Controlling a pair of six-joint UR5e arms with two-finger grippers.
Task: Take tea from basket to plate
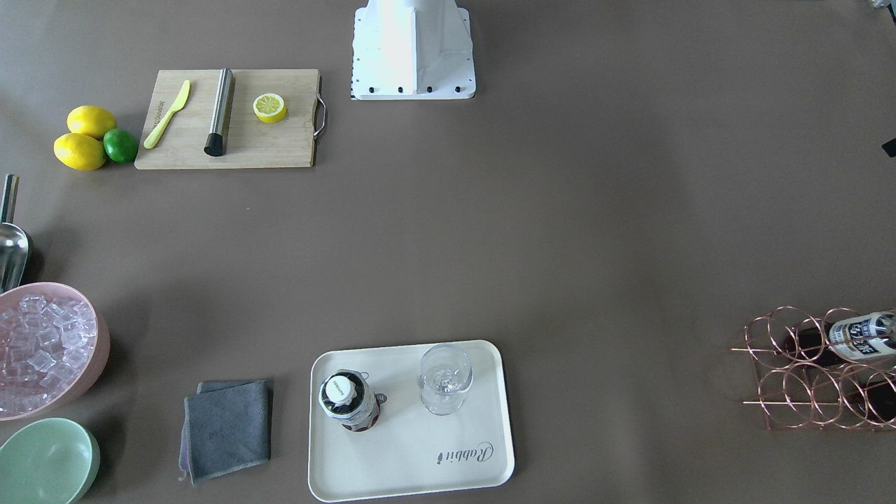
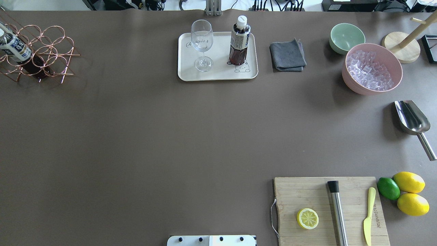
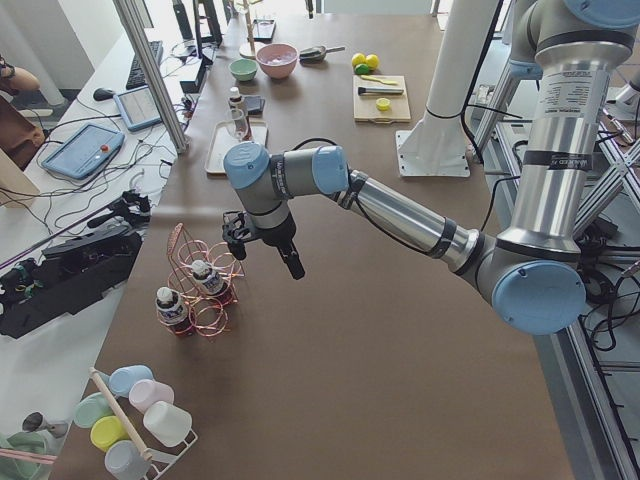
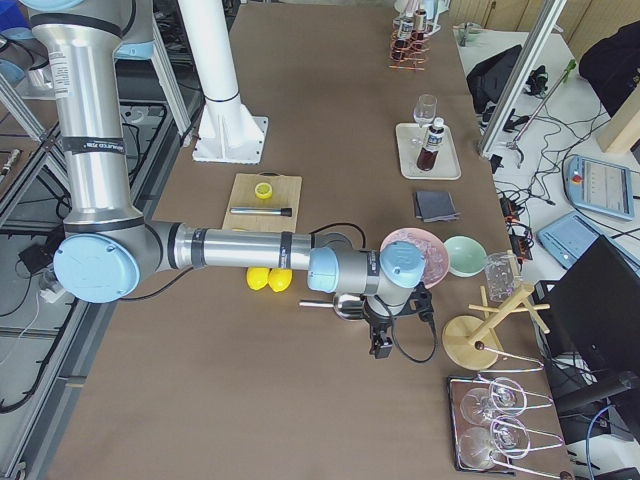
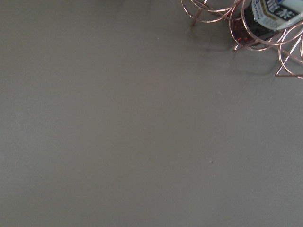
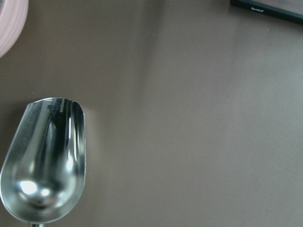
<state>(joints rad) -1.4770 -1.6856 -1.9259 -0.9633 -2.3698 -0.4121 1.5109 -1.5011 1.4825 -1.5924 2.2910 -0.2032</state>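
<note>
Left gripper (image 3: 291, 263) beside the basket (image 1: 812, 378), fully open; grasp the tea bottle (image 1: 858, 337) at its neck; withdraw along its slant.

place: robotics lab | evidence: robot arm (image 3: 400, 212), teach pendant (image 3: 78, 150), aluminium frame (image 3: 150, 70)

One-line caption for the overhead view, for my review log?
One tea bottle stands upright on the cream tray beside a wine glass; a second bottle sits in the copper wire basket.
</note>
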